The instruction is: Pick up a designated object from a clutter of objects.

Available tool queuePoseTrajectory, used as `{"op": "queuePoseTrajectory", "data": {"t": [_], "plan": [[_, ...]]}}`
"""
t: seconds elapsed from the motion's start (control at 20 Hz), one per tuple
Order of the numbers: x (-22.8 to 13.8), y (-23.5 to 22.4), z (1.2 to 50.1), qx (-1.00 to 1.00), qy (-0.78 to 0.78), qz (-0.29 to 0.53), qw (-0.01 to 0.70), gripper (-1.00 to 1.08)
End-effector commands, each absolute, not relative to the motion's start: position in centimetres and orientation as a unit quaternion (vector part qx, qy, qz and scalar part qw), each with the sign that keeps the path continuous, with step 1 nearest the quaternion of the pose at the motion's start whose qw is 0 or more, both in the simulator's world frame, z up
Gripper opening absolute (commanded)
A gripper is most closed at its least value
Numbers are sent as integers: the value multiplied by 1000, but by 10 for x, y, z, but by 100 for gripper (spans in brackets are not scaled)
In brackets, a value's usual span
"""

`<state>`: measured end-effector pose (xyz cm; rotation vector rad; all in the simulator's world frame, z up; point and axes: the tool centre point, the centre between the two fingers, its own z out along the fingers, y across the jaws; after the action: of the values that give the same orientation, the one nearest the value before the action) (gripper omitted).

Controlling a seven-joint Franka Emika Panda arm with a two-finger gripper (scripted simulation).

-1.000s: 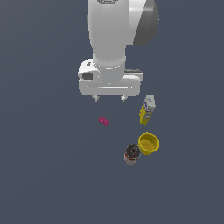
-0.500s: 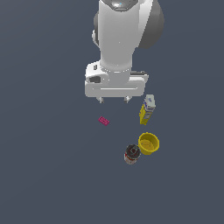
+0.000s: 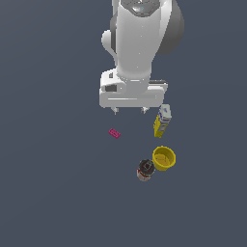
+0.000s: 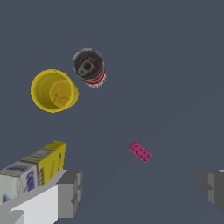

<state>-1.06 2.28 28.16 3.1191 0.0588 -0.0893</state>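
The designated object is a tall yellow carton (image 3: 162,121) with a grey-white printed top, standing at the exterior view's right, close beside my hand. In the wrist view the carton (image 4: 33,168) sits just outside one finger (image 4: 70,192). My gripper (image 3: 129,111) (image 4: 142,192) hangs open above the floor with nothing between its fingers. The rest of the clutter of objects is a round yellow cup (image 3: 164,158) (image 4: 54,90), a dark red-and-white can (image 3: 145,169) (image 4: 89,67) and a small pink brick (image 3: 114,133) (image 4: 140,151).
All items rest on a plain dark grey floor (image 3: 58,183). The cup and can stand close together, nearer the camera than the carton. The pink brick lies flat, apart from the others.
The arm has shifted toward the exterior view's right and lowered, bringing the open fingers nearer the carton. The objects have not moved.
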Motion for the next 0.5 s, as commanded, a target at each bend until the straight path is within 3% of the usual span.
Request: {"op": "queuePoseTrajectory", "data": {"t": [0.0,0.45], "plan": [[-14,34,277,999,16,-27,10,100],[-41,99,251,1000,-4,-17,7,100]]}}
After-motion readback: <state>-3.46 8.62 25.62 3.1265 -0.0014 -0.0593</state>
